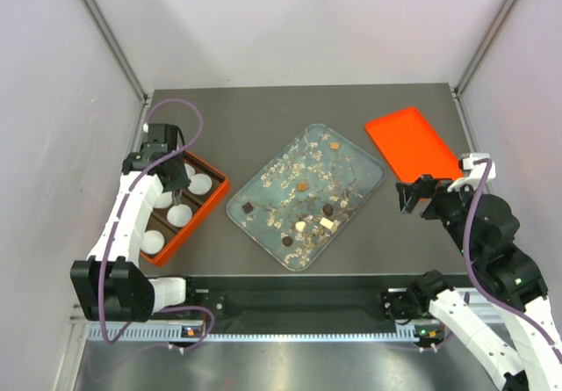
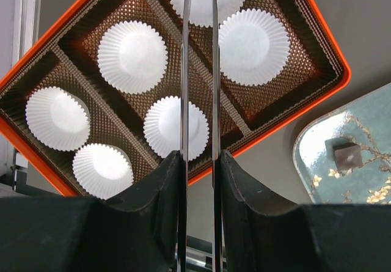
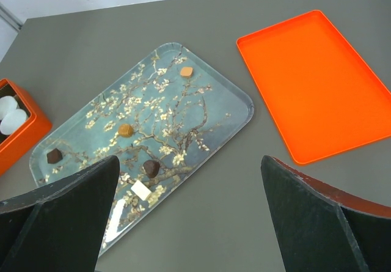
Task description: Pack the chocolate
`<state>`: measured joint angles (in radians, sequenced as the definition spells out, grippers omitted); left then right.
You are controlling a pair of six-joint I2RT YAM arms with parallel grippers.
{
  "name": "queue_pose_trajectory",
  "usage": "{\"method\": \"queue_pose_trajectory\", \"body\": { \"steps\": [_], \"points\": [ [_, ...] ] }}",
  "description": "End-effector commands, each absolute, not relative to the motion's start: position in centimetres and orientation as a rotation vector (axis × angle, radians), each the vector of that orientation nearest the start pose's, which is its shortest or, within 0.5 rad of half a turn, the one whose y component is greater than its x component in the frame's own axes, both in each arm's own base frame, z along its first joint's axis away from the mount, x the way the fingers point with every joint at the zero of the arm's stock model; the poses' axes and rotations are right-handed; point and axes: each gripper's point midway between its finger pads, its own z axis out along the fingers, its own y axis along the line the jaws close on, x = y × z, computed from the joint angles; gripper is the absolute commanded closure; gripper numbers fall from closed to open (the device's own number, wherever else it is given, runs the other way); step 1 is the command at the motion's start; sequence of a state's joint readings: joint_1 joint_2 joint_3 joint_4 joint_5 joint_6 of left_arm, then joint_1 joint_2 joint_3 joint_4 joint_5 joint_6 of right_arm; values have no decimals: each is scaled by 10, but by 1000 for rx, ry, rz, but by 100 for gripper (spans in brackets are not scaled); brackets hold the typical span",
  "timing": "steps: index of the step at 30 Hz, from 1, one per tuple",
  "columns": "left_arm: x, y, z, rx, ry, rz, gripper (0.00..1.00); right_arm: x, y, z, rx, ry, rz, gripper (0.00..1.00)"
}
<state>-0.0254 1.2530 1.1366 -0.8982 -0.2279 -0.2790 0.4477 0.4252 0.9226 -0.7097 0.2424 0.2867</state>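
Several small chocolates lie on the clear flower-patterned tray (image 1: 351,158): a dark round one (image 3: 151,167), a cream square one (image 3: 140,190), a caramel one (image 3: 125,129), an orange-brown one (image 3: 186,71) and a dark one (image 3: 54,156). The orange box (image 2: 330,52) holds several empty white paper cups (image 2: 132,57). My left gripper (image 1: 178,189) hovers over the box, its thin metal blades (image 2: 184,70) a narrow gap apart with a brown chocolate held between their tips. My right gripper (image 1: 413,196) is wide open and empty, right of the tray.
The flat orange lid (image 1: 413,143) lies at the back right, also in the right wrist view (image 3: 311,82). A dark square chocolate (image 2: 346,155) sits on the tray corner near the box. Grey walls enclose the table (image 1: 263,114).
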Motion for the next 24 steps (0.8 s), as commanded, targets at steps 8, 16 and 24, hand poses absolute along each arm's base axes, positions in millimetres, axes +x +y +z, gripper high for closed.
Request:
{"method": "queue_pose_trajectory", "body": {
  "steps": [8, 16, 24],
  "points": [
    [300, 27, 161, -388, 2487, 190, 75, 194, 56, 318, 35, 1718, 314, 0],
    [298, 29, 155, -395, 2504, 207, 68, 196, 54, 314, 40, 1725, 293, 0],
    [300, 29, 156, -396, 2504, 210, 64, 197, 54, 315, 36, 1721, 289, 0]
  ]
}}
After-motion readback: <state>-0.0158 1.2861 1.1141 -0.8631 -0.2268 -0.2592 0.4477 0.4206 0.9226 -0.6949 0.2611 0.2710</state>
